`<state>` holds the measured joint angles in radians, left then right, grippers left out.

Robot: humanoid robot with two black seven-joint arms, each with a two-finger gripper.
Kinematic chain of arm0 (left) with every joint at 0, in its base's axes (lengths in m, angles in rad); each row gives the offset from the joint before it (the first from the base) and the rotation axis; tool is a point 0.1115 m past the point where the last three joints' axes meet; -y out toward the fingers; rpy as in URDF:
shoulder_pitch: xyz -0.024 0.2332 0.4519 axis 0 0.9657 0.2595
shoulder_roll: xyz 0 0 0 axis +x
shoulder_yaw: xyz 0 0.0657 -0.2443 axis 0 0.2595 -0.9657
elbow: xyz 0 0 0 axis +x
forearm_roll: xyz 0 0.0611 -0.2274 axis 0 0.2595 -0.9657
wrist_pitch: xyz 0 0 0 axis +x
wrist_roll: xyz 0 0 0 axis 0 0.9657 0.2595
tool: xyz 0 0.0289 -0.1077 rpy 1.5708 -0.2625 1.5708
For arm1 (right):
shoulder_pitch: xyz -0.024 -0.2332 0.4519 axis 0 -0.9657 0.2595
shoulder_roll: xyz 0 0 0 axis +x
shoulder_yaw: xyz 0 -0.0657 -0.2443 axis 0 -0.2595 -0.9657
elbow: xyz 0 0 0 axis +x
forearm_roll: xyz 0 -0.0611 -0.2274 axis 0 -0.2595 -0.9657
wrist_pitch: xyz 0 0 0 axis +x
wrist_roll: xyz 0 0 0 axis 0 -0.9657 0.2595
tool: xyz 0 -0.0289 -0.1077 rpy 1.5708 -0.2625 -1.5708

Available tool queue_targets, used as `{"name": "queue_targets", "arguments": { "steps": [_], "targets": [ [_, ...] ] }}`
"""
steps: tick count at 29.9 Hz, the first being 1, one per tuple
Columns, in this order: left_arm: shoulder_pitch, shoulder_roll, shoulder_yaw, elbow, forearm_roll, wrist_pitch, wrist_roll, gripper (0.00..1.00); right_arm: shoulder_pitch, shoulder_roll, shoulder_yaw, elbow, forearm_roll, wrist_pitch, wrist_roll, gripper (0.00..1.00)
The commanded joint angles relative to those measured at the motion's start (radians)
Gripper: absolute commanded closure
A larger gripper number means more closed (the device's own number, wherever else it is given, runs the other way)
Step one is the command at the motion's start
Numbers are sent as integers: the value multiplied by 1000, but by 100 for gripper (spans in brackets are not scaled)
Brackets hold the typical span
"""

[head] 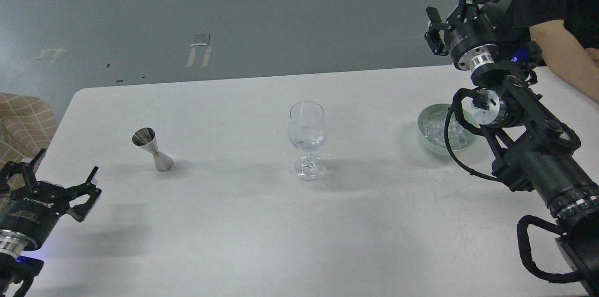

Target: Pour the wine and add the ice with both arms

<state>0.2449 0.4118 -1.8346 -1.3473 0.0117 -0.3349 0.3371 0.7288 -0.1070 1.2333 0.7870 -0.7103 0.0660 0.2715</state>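
A clear stemmed wine glass (306, 140) stands upright at the middle of the white table (234, 222). A small steel jigger (152, 149) stands upright to its left. A pale green bowl (425, 137) at the right holds several clear ice cubes (433, 129). My left gripper (58, 173) is open and empty at the table's left edge, well left of and nearer than the jigger. My right gripper (456, 0) is open and empty, raised high above and behind the bowl; my right arm hides part of the bowl.
A person's bare forearm (561, 54) rests at the table's far right corner, close to my right arm. A tan checked seat (21, 124) stands off the table's left edge. Grey floor lies beyond the far edge.
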Motion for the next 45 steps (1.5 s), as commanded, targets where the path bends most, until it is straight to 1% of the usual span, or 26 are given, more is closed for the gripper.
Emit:
{"name": "queue_targets", "arguments": {
  "steps": [1,6,9,11,13,14,15,16,18,20,24,25,26,28,29,30,32,33,34,35,36,38,39,41,44,45],
  "targets": [
    [-44,110,-3,0,4,16,-12,2,0,-14,-2,11,0,1,0,0],
    [-212,192,-6,3,2,34,3,2,1,-20,-3,14,0,3,-17,0],
    [-301,203,8,11,14,56,-3,2,1,-19,-3,14,0,3,-17,0],
    [-352,205,11,13,22,91,5,2,0,-19,-3,14,0,3,-17,0],
    [-412,205,17,28,20,115,3,2,0,-20,-3,14,0,3,-17,0],
    [-462,202,26,54,22,119,-13,2,0,-22,-3,14,0,3,-18,0],
    [-489,199,31,71,22,122,-16,2,0,-23,-3,14,0,3,-18,0],
    [-537,194,46,107,24,125,-20,2,0,-25,-3,14,0,5,-18,0],
    [-572,197,80,141,22,134,-18,2,1,-31,-3,14,0,8,-18,0],
    [-621,202,180,200,22,160,-6,2,3,-36,-3,14,0,8,-18,0],
    [-710,202,288,299,24,160,2,2,4,-37,-3,15,0,8,-18,0],
    [-752,202,337,353,45,162,0,2,4,-37,-3,15,0,8,-18,0],
    [-780,199,365,373,62,163,0,2,4,-39,-3,15,0,8,-18,0],
    [-881,183,447,460,144,175,-24,2,4,-49,-3,15,0,8,-18,0],
    [-903,176,463,491,163,175,-35,2,4,-49,-3,15,0,8,-18,0],
    [-949,157,497,551,197,175,-68,2,4,-51,-3,14,0,8,-18,0],
    [-998,144,543,611,237,169,-108,2,4,-51,-3,14,0,8,-18,0],
    [-1041,136,607,667,291,168,-156,2,4,-51,-5,14,-1,8,-18,0],
    [-1084,128,679,724,333,168,-212,2,3,-49,-5,14,-2,8,-18,0],
    [-1104,122,716,752,346,166,-242,2,3,-49,-8,14,-2,8,-18,0],
    [-1130,113,788,798,362,159,-297,2,3,-51,-18,14,-2,8,-18,0],
    [-1144,110,862,827,367,139,-337,2,3,-51,-31,14,-2,8,-17,0],
    [-1147,113,924,829,358,117,-368,2,3,-56,-38,14,-2,8,-17,0],
    [-1147,116,991,829,366,85,-386,2,3,-72,-57,15,-3,8,-17,0],
    [-1144,119,1032,830,372,36,-388,2,9,-100,-104,14,-14,8,-17,0],
    [-1139,117,1052,829,373,4,-391,2,12,-115,-136,15,-17,8,-17,0]
  ]
}}
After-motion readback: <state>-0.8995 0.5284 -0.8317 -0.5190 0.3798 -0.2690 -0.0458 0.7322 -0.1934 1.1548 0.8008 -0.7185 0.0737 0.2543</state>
